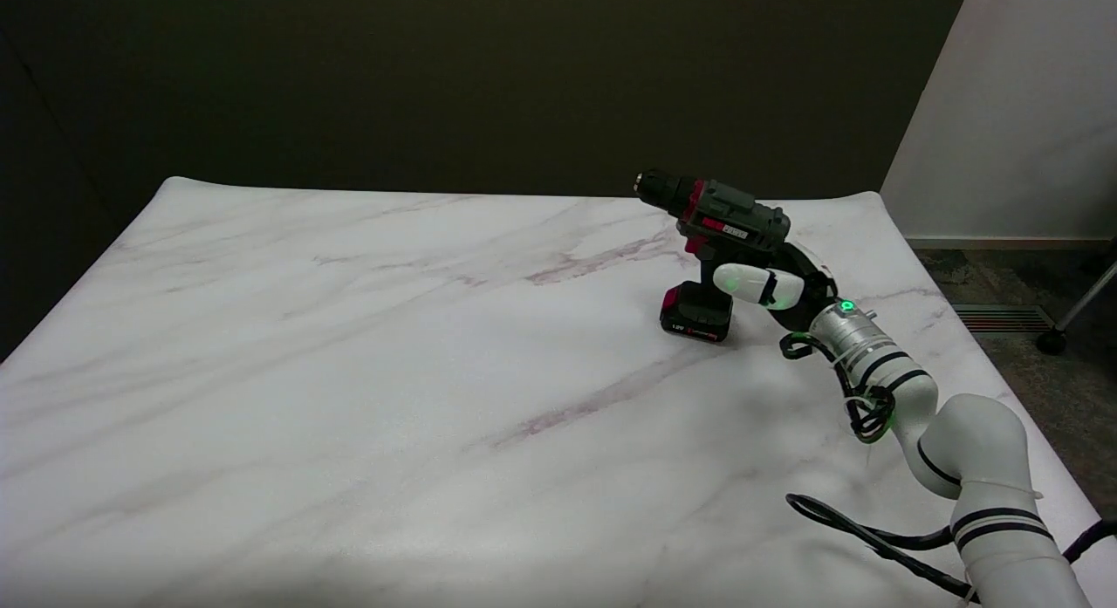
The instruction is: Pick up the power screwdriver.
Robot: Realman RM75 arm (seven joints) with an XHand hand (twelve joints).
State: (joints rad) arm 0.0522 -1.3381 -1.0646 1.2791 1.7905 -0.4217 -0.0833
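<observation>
Open hand at the screwdriver (711, 220) handle, right of frame; firm grip and straight lift off the surface (349, 372) advised.

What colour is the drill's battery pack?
Black with red trim, on the battery at the drill's base; head view.

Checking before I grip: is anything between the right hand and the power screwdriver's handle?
Nothing shows there in the head view: the right hand is open at the power screwdriver, one finger across its handle.

Single high head view, angled down across the marble table (349, 372)
</observation>
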